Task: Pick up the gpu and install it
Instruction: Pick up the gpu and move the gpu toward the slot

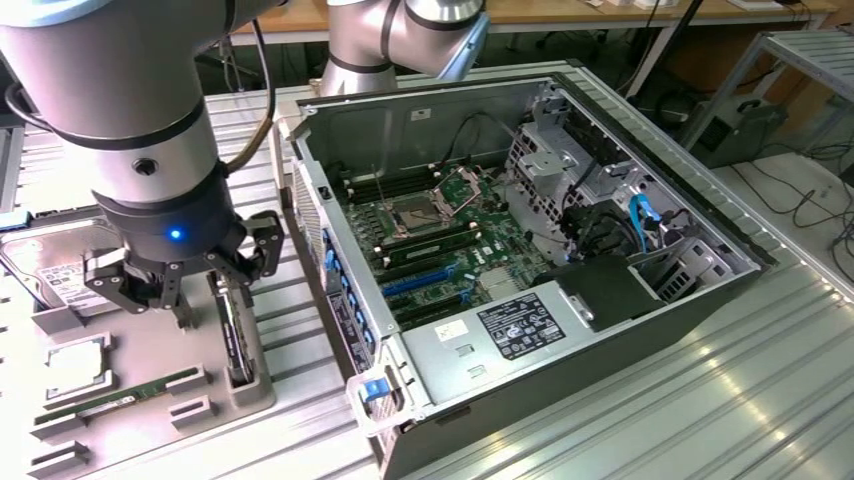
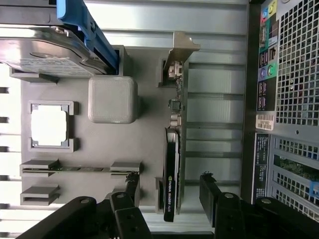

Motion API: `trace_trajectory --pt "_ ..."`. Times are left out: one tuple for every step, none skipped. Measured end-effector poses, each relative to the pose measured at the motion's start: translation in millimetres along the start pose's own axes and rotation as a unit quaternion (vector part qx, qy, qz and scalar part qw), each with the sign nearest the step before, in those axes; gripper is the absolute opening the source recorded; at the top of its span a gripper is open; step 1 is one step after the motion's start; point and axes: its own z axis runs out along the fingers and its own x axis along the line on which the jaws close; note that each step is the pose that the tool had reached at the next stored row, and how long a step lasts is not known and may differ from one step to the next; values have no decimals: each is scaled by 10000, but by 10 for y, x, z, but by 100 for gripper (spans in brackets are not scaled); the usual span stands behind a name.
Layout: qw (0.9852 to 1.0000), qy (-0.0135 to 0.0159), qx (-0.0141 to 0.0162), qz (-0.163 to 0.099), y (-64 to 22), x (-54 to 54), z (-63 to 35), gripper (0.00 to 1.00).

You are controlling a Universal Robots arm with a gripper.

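Note:
The gpu (image 2: 172,169) stands edge-on in a slot of the grey parts tray (image 2: 144,134), a thin dark slab with a green board edge. Its silver end bracket (image 2: 180,52) is at the far end. My gripper (image 2: 169,186) is open. One fingertip (image 2: 132,181) and the other fingertip (image 2: 206,183) flank the card's near end, with a gap on each side. In the exterior view the gripper (image 1: 203,305) hangs just over the gpu (image 1: 239,345) on the tray (image 1: 254,395), at the exterior view's left.
The open computer case (image 1: 694,215) lies to the exterior view's right, with the motherboard and its blue expansion slots (image 1: 420,282) exposed. The tray also carries a hard drive (image 2: 42,52), a CPU (image 2: 49,125), a RAM stick (image 2: 65,169) and a grey block (image 2: 112,99). The case's rear panel (image 2: 294,74) runs close beside the tray.

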Motion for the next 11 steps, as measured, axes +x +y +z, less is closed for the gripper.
trace_trajectory --pt "10000 0 -1 -1 -1 0 5 60" --pt "10000 0 -2 -2 -1 0 10 60" --pt "10000 0 -3 -3 -1 0 14 60" --pt "10000 0 -4 -4 -2 0 20 60" --pt "10000 0 -4 -5 -2 0 24 60" --pt "10000 0 -4 -6 -2 1 28 60" --pt "10000 0 -4 -8 -3 0 32 60" --pt "10000 0 -5 -9 -3 1 37 60" --pt "10000 0 -5 -10 -3 1 43 60" --pt "10000 0 -5 -12 -4 1 46 60" --pt "10000 0 -5 -13 -4 1 52 60"
